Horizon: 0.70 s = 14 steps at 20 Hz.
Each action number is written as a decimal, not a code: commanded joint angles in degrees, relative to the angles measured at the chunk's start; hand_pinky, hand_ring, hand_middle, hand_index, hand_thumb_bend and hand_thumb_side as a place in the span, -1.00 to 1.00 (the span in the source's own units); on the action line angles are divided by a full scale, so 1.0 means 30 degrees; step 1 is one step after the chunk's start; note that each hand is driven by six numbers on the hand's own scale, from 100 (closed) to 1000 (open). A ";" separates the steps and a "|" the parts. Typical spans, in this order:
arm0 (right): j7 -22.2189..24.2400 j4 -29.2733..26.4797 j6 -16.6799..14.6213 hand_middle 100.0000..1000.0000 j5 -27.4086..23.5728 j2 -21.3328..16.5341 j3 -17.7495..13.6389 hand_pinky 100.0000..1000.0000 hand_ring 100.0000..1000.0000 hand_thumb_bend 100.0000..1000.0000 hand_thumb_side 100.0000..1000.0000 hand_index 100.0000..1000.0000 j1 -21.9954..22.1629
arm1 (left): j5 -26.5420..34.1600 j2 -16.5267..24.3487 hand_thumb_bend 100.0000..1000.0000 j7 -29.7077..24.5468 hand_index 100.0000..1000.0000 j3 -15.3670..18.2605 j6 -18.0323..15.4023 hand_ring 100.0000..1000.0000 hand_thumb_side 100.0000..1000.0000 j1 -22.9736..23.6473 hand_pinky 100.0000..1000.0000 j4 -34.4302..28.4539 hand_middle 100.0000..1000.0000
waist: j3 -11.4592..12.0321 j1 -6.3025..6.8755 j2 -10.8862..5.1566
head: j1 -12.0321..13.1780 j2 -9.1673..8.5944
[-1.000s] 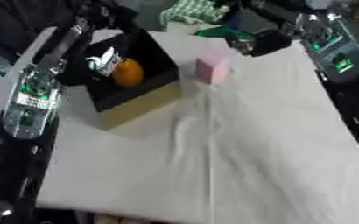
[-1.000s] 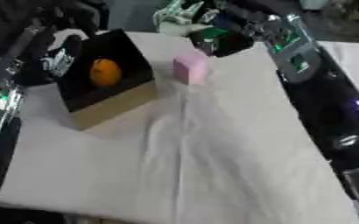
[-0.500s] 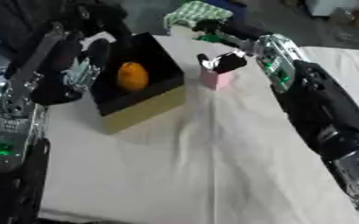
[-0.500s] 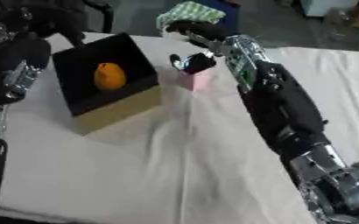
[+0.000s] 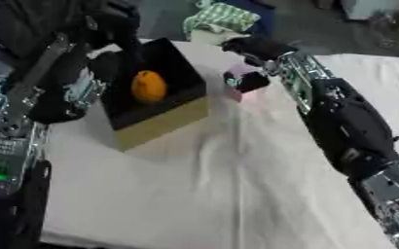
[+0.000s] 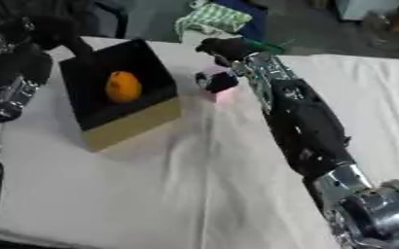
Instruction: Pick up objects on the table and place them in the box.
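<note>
The right hand (image 5: 247,80) curls down over the pink block (image 5: 237,90), just right of the box (image 5: 156,124) holding an orange (image 5: 149,85). The left hand (image 6: 54,29) hovers at the box's far left edge, its fingers blurred. The near cloth (image 5: 194,194) lies open.

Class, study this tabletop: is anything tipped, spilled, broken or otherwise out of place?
Nothing is spilled or broken. The box sits askew on the white cloth, which has a few creases. An orange fruit lies inside it. The right hand is over the pink block, largely hiding it.
</note>
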 commanded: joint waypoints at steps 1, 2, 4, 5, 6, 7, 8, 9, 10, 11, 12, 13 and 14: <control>-0.0342 0.0038 0.0324 1.00 0.0307 -0.0168 -0.0237 0.79 0.86 -1.00 0.23 1.00 -0.0454 | 0.0103 0.0049 -1.00 -0.0141 0.61 0.0149 -0.0033 0.05 0.22 -0.0218 0.33 -0.0321 0.09 | 0.0053 0.0147 -0.0331 | -0.0009 -0.0248; -0.0416 0.0083 0.0358 1.00 0.0295 -0.0167 -0.0254 0.79 0.86 -1.00 0.24 1.00 -0.0439 | 0.0115 0.0052 -1.00 -0.0160 0.61 0.0158 -0.0041 0.05 0.22 -0.0216 0.33 -0.0314 0.09 | 0.0063 0.0156 -0.0321 | -0.0013 -0.0265; -0.0548 0.0137 0.0420 1.00 0.0271 -0.0150 -0.0270 0.79 0.86 -1.00 0.24 1.00 -0.0406 | 0.0143 0.0051 -1.00 -0.0196 0.61 0.0163 -0.0048 0.05 0.22 -0.0199 0.33 -0.0298 0.08 | 0.0087 0.0186 -0.0303 | -0.0039 -0.0297; -0.0597 0.0163 0.0443 1.00 0.0256 -0.0141 -0.0271 0.79 0.86 -1.00 0.26 1.00 -0.0388 | 0.0157 0.0054 -1.00 -0.0223 0.61 0.0156 -0.0054 0.05 0.22 -0.0196 0.33 -0.0286 0.08 | 0.0107 0.0205 -0.0295 | -0.0052 -0.0287; -0.0641 0.0188 0.0461 1.00 0.0233 -0.0134 -0.0276 0.79 0.85 -1.00 0.26 1.00 -0.0368 | 0.0166 0.0057 -1.00 -0.0251 0.61 0.0154 -0.0065 0.05 0.22 -0.0197 0.33 -0.0272 0.08 | 0.0125 0.0225 -0.0291 | -0.0076 -0.0270; -0.0669 0.0217 0.0469 1.00 0.0212 -0.0127 -0.0276 0.79 0.85 -1.00 0.27 1.00 -0.0350 | 0.0177 0.0055 -1.00 -0.0265 0.61 0.0159 -0.0077 0.05 0.22 -0.0198 0.33 -0.0262 0.08 | 0.0136 0.0241 -0.0289 | -0.0088 -0.0261; -0.0678 0.0255 0.0469 1.00 0.0194 -0.0116 -0.0274 0.79 0.85 -1.00 0.27 1.00 -0.0332 | 0.0193 0.0049 -1.00 -0.0266 0.61 0.0170 -0.0084 0.05 0.22 -0.0196 0.33 -0.0258 0.08 | 0.0146 0.0261 -0.0289 | -0.0093 -0.0269; -0.0690 0.0284 0.0469 1.00 0.0174 -0.0110 -0.0278 0.79 0.85 -1.00 0.26 1.00 -0.0322 | 0.0208 0.0047 -1.00 -0.0263 0.61 0.0179 -0.0089 0.05 0.22 -0.0195 0.33 -0.0260 0.08 | 0.0160 0.0279 -0.0289 | -0.0100 -0.0290; -0.0703 0.0308 0.0471 1.00 0.0151 -0.0115 -0.0286 0.79 0.85 -1.00 0.26 1.00 -0.0318 | 0.0227 0.0047 -1.00 -0.0259 0.61 0.0183 -0.0094 0.05 0.22 -0.0197 0.33 -0.0264 0.08 | 0.0166 0.0301 -0.0292 | -0.0096 -0.0311; -0.0721 0.0322 0.0474 1.00 0.0123 -0.0125 -0.0295 0.79 0.85 -1.00 0.26 1.00 -0.0315 | 0.0240 0.0050 -1.00 -0.0259 0.61 0.0184 -0.0098 0.05 0.22 -0.0200 0.33 -0.0263 0.08 | 0.0159 0.0321 -0.0298 | -0.0084 -0.0315; -0.0730 0.0338 0.0477 1.00 0.0098 -0.0135 -0.0297 0.79 0.85 -1.00 0.26 1.00 -0.0317 | 0.0249 0.0057 -1.00 -0.0259 0.61 0.0186 -0.0103 0.05 0.22 -0.0196 0.33 -0.0260 0.08 | 0.0144 0.0337 -0.0305 | -0.0081 -0.0321; -0.0735 0.0350 0.0483 1.00 0.0081 -0.0145 -0.0299 0.79 0.85 -1.00 0.25 1.00 -0.0328 | 0.0255 0.0059 -1.00 -0.0258 0.61 0.0192 -0.0107 0.05 0.22 -0.0191 0.33 -0.0260 0.08 | 0.0127 0.0348 -0.0311 | -0.0092 -0.0322; -0.0749 0.0352 0.0492 1.00 0.0062 -0.0158 -0.0305 0.79 0.85 -1.00 0.25 1.00 -0.0344 | 0.0253 0.0053 -1.00 -0.0255 0.61 0.0200 -0.0103 0.05 0.22 -0.0183 0.33 -0.0257 0.08 | 0.0111 0.0354 -0.0319 | -0.0105 -0.0303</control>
